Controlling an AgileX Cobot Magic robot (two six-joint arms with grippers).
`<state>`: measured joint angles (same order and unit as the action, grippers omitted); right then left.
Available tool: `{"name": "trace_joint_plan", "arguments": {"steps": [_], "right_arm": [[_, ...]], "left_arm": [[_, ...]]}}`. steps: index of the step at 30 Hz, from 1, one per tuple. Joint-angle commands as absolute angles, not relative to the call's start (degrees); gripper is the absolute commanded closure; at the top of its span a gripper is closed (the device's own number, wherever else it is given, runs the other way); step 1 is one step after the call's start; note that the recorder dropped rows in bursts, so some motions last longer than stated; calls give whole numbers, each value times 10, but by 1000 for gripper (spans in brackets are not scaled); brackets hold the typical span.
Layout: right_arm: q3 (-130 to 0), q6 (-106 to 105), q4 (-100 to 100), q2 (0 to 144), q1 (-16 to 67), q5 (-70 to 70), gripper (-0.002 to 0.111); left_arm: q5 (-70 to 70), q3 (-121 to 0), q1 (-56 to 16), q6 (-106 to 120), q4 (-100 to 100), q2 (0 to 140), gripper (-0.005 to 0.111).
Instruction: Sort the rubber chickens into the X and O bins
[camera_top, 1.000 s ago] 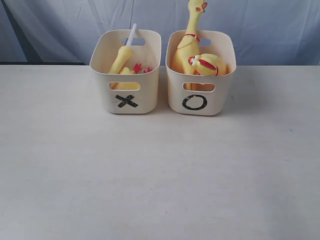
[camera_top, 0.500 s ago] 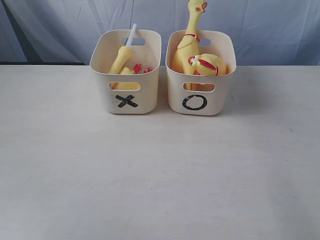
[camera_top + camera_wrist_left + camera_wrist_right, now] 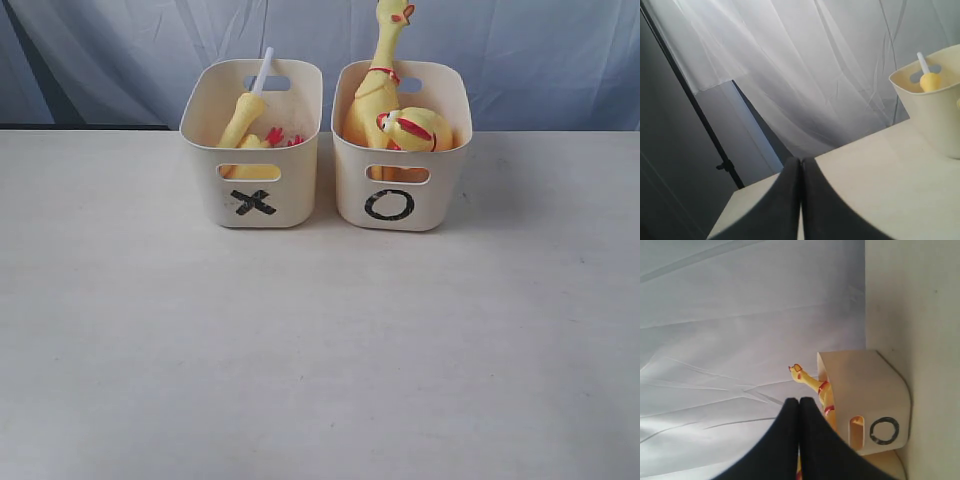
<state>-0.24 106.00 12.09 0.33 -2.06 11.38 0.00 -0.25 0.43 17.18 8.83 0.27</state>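
Note:
Two cream tubs stand side by side at the back of the table. The X bin [image 3: 252, 190] on the left holds a headless yellow chicken body [image 3: 243, 118] with a white stem and red feet. The O bin [image 3: 398, 195] on the right holds a tall whole chicken [image 3: 380, 70] with its head sticking up and a curled one [image 3: 415, 130] in front. Neither arm shows in the exterior view. My left gripper [image 3: 800, 161] is shut and empty, well apart from the X bin [image 3: 935, 110]. My right gripper [image 3: 799, 401] is shut and empty, off to the side of the O bin [image 3: 875, 405].
The pale table [image 3: 320, 350] stretches in front of the bins. A grey-blue curtain [image 3: 520, 50] hangs behind them. A dark stand pole [image 3: 695, 110] rises past the table's left end in the left wrist view.

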Motion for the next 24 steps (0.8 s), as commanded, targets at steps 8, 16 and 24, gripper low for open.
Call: {"name": "trace_joint_plan", "arguments": {"steps": [8,16,24], "right_arm": [[0,1056,98,0,17,149,109],[0,1056,98,0,63,149,109],[0,1056,102,0,63,145,109]], "left_arm": [[41,0,31,169,89,0,107],[41,0,56,169,89,0,107],[43,0,56,169,89,0,107]]}}
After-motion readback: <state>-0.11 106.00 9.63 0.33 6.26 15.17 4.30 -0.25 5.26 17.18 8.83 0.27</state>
